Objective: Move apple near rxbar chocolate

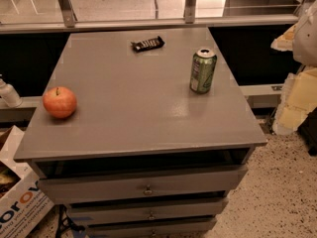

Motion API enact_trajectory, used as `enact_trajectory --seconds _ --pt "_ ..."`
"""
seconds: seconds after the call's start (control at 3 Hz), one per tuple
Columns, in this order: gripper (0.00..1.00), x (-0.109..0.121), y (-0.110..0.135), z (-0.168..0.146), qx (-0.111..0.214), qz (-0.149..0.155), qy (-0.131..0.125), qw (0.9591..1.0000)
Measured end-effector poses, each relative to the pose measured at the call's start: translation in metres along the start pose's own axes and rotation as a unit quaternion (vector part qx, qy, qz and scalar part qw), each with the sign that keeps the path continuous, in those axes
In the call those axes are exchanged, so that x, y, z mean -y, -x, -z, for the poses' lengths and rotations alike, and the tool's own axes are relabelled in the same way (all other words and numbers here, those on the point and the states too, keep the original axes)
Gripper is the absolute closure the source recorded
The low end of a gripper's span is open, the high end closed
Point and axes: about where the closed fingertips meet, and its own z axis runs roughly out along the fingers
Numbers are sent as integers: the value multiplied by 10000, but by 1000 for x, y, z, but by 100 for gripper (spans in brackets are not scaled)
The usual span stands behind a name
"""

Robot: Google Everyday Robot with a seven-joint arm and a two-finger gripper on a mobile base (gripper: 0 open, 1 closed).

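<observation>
Nearest, at 6 o'clock: grey drawers [143, 182] stacked under the tabletop [129, 113], each w/ a small metal pull at its middle. The top one sits a little below the slab, w/ a dark gap btwn them. At 7 o'clock, on the floor beside the drawers, is a cardboard box [22, 205] w/ orange lettering, partly cut off by the frame. At 4 o'clock is speckled floor [292, 182].

On the tabletop, the apple [59, 102] is at 9 o'clock, close to the left edge. It is red-orange, stem up, standing free and touching nothing else. The green can [203, 71] is at approx 2 o'clock from the tabletop's centre, upright, top opened, near the right edge and well apart from the apple.

Farther back, the rxbar chocolate [147, 44] is at 12 o'clock. It lies flat near the far edge, dark wrapper w/ white lettering, slightly skewed. From the apple it is at approx 2 o'clock, well apart. The can is at approx 4 o'clock from the bar, not touching it.

Off the tabletop, a white bottle [7, 94] is at 9 o'clock on a low ledge, and pale yellow foam-like pieces [297, 100] are at 3 o'clock. A metal rail [148, 23] w/ uprights runs across at 12 o'clock.

Gripper: partly in view at the right edge, released. The apple is ungrasped.
</observation>
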Motion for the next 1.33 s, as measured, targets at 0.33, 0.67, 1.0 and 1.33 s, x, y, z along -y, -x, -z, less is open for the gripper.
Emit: enact_trajectory --seconds 0.33,0.67,1.0,1.33 --pt "0 0 0 0 0 0 -1 10000" --pt "0 -4 4 -7 263 -85 103 9996" --pt "0 -7 8 -11 471 -159 193 9986" --pt "0 -21 39 -35 1044 -488 418 9925"
